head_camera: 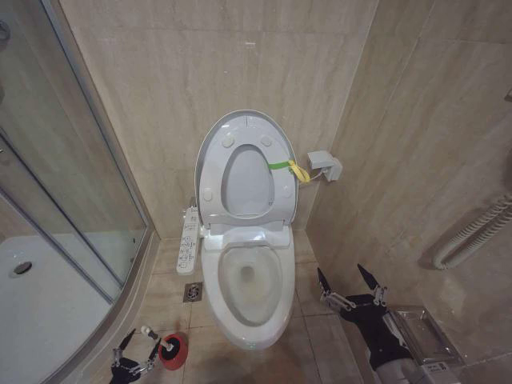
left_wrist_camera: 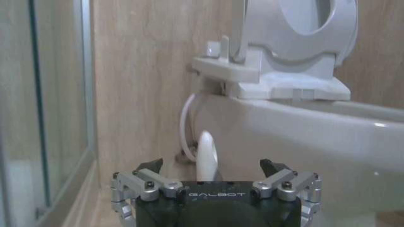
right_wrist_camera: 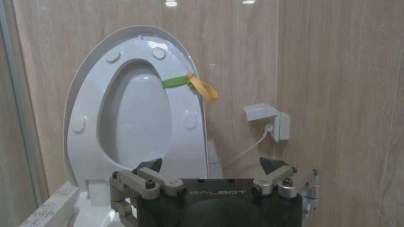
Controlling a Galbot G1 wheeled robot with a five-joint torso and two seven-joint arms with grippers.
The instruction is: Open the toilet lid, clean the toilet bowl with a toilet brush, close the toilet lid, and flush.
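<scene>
Glossy white oval toilet lid (head_camera: 214, 152) stood raised, white ceramic toilet bowl (head_camera: 250, 276) exposed, my left end effector (head_camera: 138, 350) spread around white-handled toilet brush (head_camera: 152, 332), my right end effector (head_camera: 346, 286) wide open, empty.

Small home bathroom: white ceramic toilet bowl (head_camera: 250, 308) in corner, beige marble-look wall tiles (head_camera: 192, 72), curved glass shower screen (head_camera: 56, 160), white shower tray (head_camera: 40, 304).

One toilet lid (head_camera: 210, 142), two grippers.
</scene>
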